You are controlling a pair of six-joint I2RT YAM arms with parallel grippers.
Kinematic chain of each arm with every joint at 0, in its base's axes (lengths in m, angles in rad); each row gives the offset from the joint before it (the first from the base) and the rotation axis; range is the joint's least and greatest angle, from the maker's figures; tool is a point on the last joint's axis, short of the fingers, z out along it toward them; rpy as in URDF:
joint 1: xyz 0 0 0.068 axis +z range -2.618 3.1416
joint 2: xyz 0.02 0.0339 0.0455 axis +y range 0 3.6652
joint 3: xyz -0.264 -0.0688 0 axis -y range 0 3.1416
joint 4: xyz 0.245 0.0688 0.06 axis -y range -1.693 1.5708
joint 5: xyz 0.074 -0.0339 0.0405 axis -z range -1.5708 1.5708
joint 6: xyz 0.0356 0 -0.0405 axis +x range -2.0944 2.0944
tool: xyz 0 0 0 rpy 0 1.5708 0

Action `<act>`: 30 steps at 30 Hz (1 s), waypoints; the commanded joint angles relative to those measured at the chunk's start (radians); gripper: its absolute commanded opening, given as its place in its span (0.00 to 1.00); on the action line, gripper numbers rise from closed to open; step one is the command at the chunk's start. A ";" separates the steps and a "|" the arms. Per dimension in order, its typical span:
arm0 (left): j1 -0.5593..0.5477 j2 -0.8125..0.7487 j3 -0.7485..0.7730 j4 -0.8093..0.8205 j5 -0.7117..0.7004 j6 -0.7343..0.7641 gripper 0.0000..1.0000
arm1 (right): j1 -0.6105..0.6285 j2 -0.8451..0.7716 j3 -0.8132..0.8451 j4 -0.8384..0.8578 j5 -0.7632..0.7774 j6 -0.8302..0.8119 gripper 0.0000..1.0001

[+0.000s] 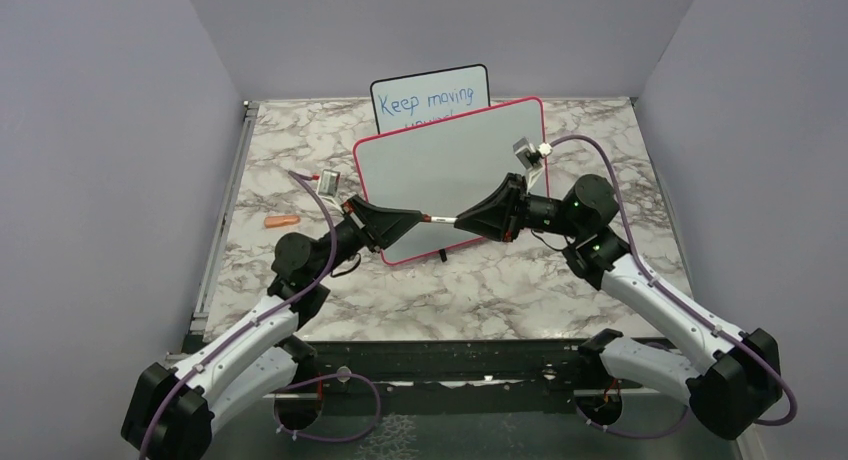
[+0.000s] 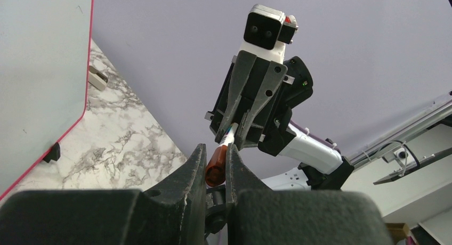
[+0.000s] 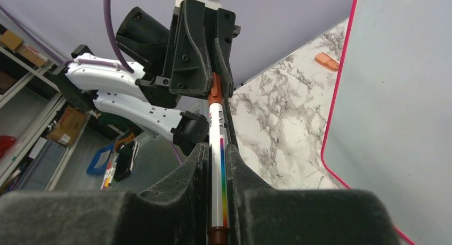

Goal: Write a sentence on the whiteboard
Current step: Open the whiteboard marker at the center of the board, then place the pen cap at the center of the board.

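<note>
Between pale lilac walls (image 1: 100,130), the marbled worktop (image 1: 480,290) carries the whiteboard (image 1: 440,170), propped at its middle and hiding the lower half of a black-framed board (image 1: 430,95) behind. Before it the left pincer (image 1: 419,217) grips the brown cap of a marker (image 1: 438,219), and the right pincer (image 1: 459,220) grips its white barrel.

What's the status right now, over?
Left gripper shut on marker, red end; right gripper shut on its barrel. Whiteboard blank. The arms in front.

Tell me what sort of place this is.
Probably a robotics lab test cell: a marble-patterned table boxed in by plain lavender walls, a left arm and right arm bolted at its edge, and cluttered storage shelves beyond in the right wrist view.
</note>
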 commanded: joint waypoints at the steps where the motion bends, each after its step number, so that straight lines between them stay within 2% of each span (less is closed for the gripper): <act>1: 0.022 -0.060 -0.046 -0.021 -0.187 0.022 0.00 | 0.002 -0.057 -0.019 -0.090 0.041 -0.066 0.01; 8: 0.034 -0.157 -0.101 -0.034 -0.273 0.014 0.00 | -0.001 -0.127 -0.072 -0.147 0.116 -0.100 0.01; 15: 0.034 -0.209 -0.133 -0.165 -0.221 0.050 0.00 | -0.001 -0.189 -0.075 -0.231 0.260 -0.157 0.01; 19: 0.034 -0.267 -0.120 -0.376 -0.224 0.114 0.00 | -0.002 -0.250 -0.086 -0.282 0.353 -0.197 0.01; 25: 0.034 -0.301 0.073 -0.936 -0.362 0.375 0.00 | -0.002 -0.326 -0.093 -0.393 0.467 -0.267 0.01; 27: 0.034 -0.274 0.116 -1.045 -0.362 0.418 0.00 | -0.001 -0.347 -0.092 -0.420 0.490 -0.286 0.01; 30: 0.034 -0.203 0.129 -1.118 -0.273 0.427 0.00 | -0.001 -0.372 -0.092 -0.462 0.534 -0.317 0.01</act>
